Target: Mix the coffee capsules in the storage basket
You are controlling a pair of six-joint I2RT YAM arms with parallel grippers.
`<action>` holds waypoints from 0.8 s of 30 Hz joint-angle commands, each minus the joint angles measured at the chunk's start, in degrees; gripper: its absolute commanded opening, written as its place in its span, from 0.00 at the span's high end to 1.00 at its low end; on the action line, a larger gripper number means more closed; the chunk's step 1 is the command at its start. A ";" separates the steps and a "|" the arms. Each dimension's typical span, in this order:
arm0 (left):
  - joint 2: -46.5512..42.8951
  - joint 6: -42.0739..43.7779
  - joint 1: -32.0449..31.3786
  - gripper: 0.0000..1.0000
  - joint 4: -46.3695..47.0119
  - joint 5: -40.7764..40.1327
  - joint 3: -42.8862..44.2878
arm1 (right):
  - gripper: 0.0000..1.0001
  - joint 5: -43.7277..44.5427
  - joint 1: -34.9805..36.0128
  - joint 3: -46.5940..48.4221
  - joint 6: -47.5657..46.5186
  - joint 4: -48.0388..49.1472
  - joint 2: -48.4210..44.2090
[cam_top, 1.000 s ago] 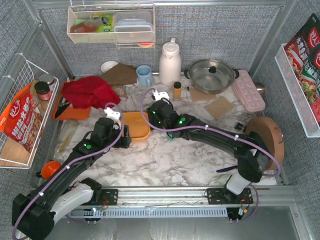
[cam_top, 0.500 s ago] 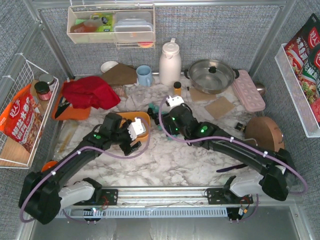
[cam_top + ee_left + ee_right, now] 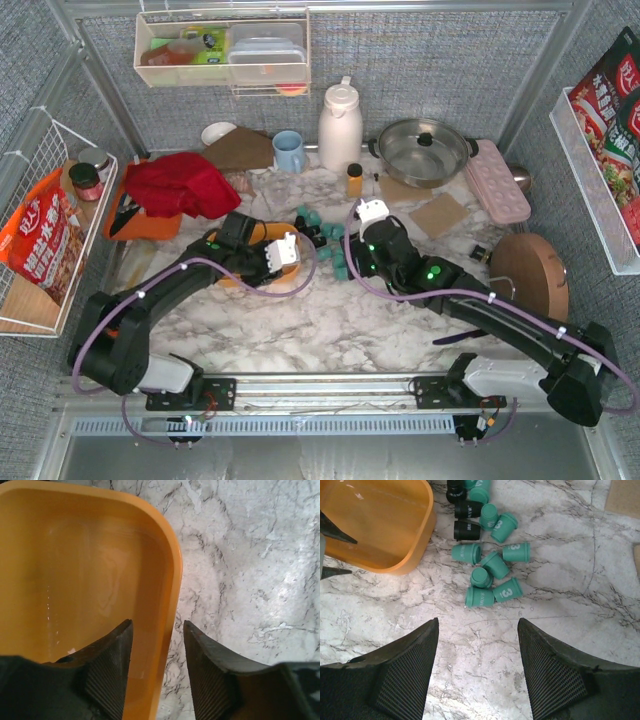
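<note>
Arms had swung right; left gripper (image 3: 156, 626), half-open, straddled the rim of the shallow orange plastic basket (image 3: 172, 565); right gripper (image 3: 477, 625) gaped empty. Clamping squarely should prevent tipping.

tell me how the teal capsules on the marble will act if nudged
Many coffee capsules lie on their sides and look tapered, so they would probably roll in curves. They seem small and light, and the marble table looks glossy, so a nudge likely scatters them.

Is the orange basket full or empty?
Empty: the storage basket shows a bare floor; the coffee capsules lie outside on the table.
</note>
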 commanded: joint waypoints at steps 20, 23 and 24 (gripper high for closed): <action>0.56 11.41 8.60 0.83 -1.74 -1.51 -1.51 | 0.31 -2.48 -2.80 -2.33 1.30 1.05 -2.98; 2.01 13.52 10.38 0.87 -2.18 -2.11 -0.57 | 0.31 -2.63 -2.91 -2.20 1.48 0.84 -2.98; 2.72 14.17 10.91 0.88 -2.53 -2.22 -0.02 | 0.31 -2.67 -2.93 -2.23 1.49 0.75 -2.98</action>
